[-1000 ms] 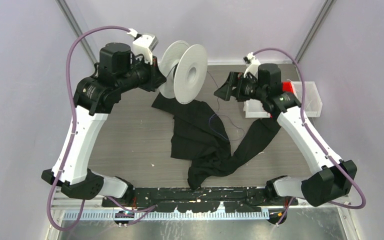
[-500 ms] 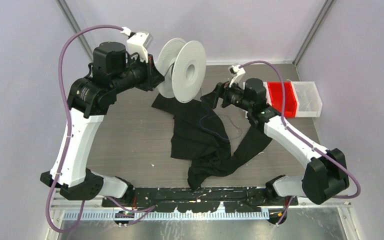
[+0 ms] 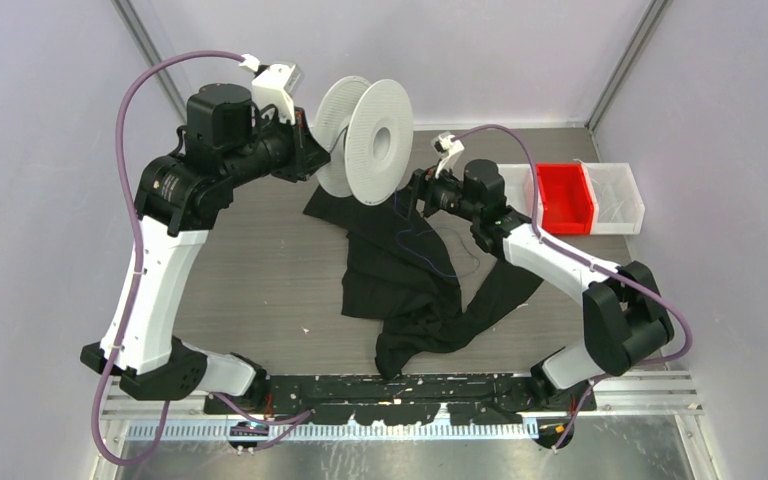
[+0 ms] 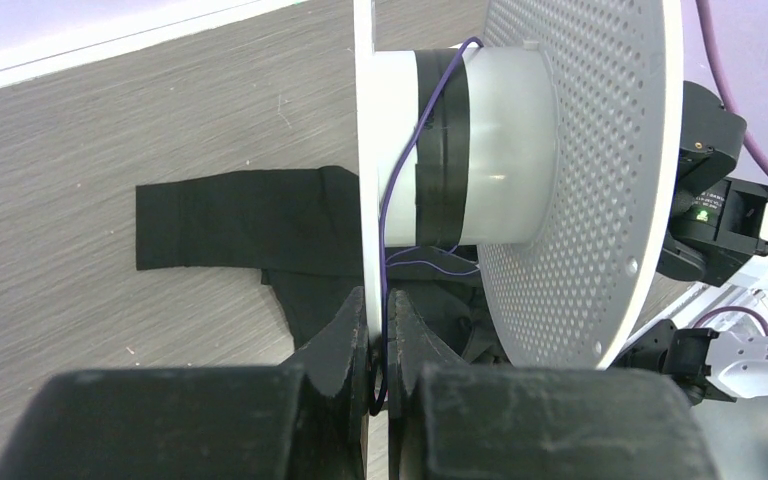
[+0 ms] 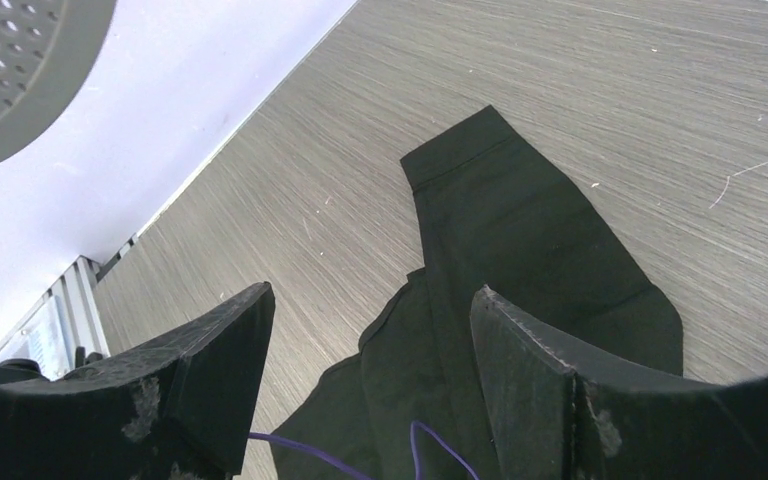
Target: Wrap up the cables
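- Cable [image 4: 392, 178]: thin purple wire. In the left wrist view it comes off the hub of the white spool [image 4: 500, 140], crosses a black tape band [image 4: 440, 150] on that hub, and drops along the inner face of the near flange.
- Cable, lower end of that run: it passes down into the slit between the left gripper's fingers and loops there. A second strand crosses sideways just under the hub.
- Cable, loose part [image 3: 422, 243]: in the top view it lies in thin curves on the black cloth [image 3: 400, 290], below and right of the spool [image 3: 375, 145].
- Left gripper [image 4: 377, 345]: clenched on the rim of the spool's near flange, one finger on each face. The spool is held off the table [image 3: 250, 250], with its flanges upright and its axis level.
- Right gripper [image 5: 370, 300]: jaws spread wide, nothing between them and nothing touched. Two cable strands [image 5: 295, 446] show at the bottom edge of its wrist view, over the cloth [image 5: 520, 240].
- Right gripper, position [image 3: 415, 190]: just right of the spool's lower edge, above the cloth, pointing toward the spool.
- Far right of the table: a red bin [image 3: 565, 195] beside a clear bin [image 3: 620, 195], well apart from the cable.
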{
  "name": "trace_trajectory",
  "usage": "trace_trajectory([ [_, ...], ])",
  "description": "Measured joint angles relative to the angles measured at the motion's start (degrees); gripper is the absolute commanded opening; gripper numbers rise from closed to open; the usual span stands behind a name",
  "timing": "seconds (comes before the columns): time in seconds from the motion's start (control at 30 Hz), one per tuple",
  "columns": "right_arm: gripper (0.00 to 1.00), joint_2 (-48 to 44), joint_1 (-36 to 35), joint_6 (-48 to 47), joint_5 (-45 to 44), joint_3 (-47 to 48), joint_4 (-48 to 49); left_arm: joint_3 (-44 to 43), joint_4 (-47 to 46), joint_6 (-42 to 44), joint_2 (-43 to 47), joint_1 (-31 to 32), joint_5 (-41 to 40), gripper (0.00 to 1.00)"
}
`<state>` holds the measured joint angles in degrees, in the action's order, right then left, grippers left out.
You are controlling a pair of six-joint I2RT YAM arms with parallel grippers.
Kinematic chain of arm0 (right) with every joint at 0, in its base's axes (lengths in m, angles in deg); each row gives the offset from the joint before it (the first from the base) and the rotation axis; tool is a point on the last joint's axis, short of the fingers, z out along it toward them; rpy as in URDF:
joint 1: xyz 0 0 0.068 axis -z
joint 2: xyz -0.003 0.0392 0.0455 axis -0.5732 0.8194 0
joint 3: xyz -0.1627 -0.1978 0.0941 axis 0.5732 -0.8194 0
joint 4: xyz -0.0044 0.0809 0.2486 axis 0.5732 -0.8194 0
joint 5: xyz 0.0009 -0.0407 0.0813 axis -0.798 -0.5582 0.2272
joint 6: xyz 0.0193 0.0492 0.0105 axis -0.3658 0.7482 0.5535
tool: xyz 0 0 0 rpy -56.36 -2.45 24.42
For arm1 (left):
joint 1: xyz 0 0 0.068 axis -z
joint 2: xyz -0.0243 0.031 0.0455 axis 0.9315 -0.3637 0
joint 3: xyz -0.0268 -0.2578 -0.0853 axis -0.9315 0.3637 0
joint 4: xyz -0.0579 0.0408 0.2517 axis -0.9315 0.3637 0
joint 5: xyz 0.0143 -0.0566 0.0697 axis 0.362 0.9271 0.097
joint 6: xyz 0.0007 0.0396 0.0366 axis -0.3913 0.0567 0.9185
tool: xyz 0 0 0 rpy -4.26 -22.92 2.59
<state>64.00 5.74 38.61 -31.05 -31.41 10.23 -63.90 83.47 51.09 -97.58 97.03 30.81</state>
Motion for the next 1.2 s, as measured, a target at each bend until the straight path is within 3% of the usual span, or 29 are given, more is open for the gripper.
trace_trajectory([
  [0.17, 0.83, -0.7, 0.3, 0.2, -2.9, -1.1, 0.7, 0.0, 0.0, -0.1, 0.0, 0.0, 0.0, 0.0],
  [0.4, 0.87, -12.3, 3.5, -0.8, -8.6, -8.1, -3.4, 0.0, 0.0, -0.1, 0.0, 0.0, 0.0, 0.0],
  [0.73, 0.9, -24.8, 3.9, -4.7, -10.8, -8.9, -13.6, 0.1, -0.1, 0.0, 0.0, 0.0, 0.0, 0.0],
  [1.03, 0.91, -25.0, 3.7, -6.6, -6.5, -8.3, -21.2, 1.7, -0.5, -0.1, 0.0, 0.0, 0.1, 0.0],
  [1.2, 0.91, -21.8, -0.5, -8.5, -5.1, -6.1, -21.5, 1.7, -0.9, -0.1, 0.0, 0.0, 0.9, 0.0],
])
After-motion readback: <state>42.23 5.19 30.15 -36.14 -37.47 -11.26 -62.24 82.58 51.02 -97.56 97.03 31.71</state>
